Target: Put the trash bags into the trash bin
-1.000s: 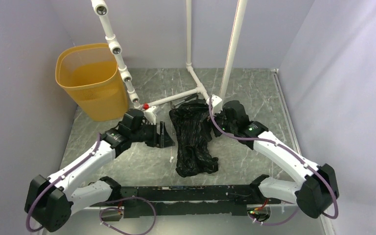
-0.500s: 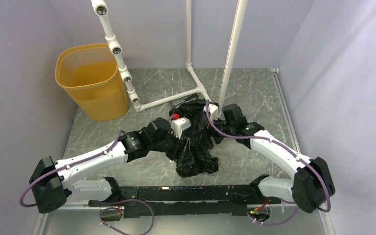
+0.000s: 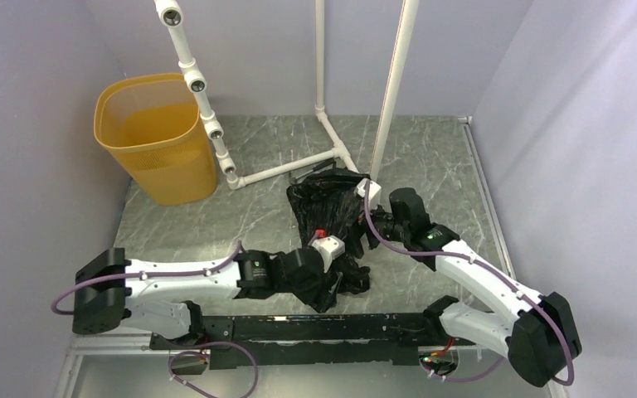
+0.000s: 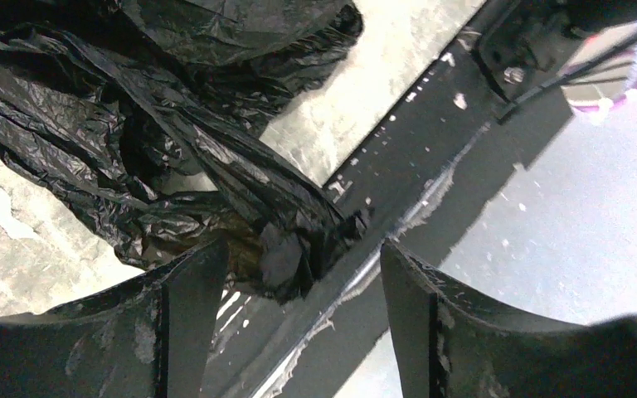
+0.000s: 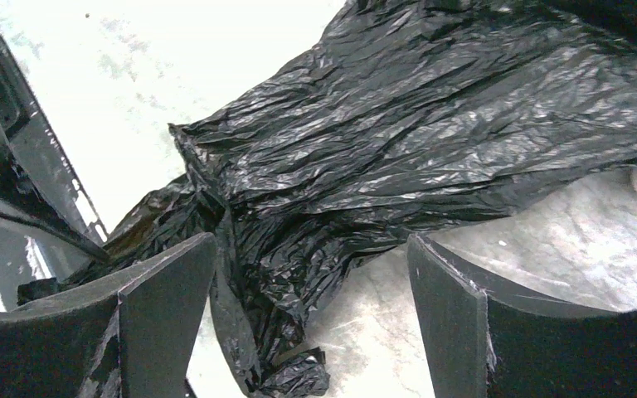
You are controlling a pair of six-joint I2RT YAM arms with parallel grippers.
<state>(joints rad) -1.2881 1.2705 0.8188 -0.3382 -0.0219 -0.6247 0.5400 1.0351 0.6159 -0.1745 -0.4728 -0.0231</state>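
Nothing has gone in yet, by the look of it; the black bag (image 3: 325, 217) lies crumpled on the grey table (image 3: 240, 220) about the middle, stretched from the foot of the white pipe frame (image 3: 286, 170) towards the near edge; the yellow bin (image 3: 170, 174) stands upright in the far left corner, well apart from the bag, and I see nothing black inside it.

Both arms are down at the bag; the left claw (image 4: 299, 257) is at its near end, jaws spread wide, with a bunched fold of plastic sitting between the two fingers just beside the black rail (image 4: 431, 157); the fingers have not closed on it, so I would not call it held. The right claw (image 5: 308, 245) hangs over the far half of the bag, jaws just as wide; crinkled plastic lies below and between the fingers, but they grip nothing; whether the tips touch the film I cannot tell.

So I judge this to be the very start, the reach for a hold; still to do is everything that counts: closing on the plastic, lifting the limp thing off the table, carrying it across to the left corner, and dropping it over the rim; thin slippery film may slide out of a pinch, and a loose tail could catch on the pipes on the way.
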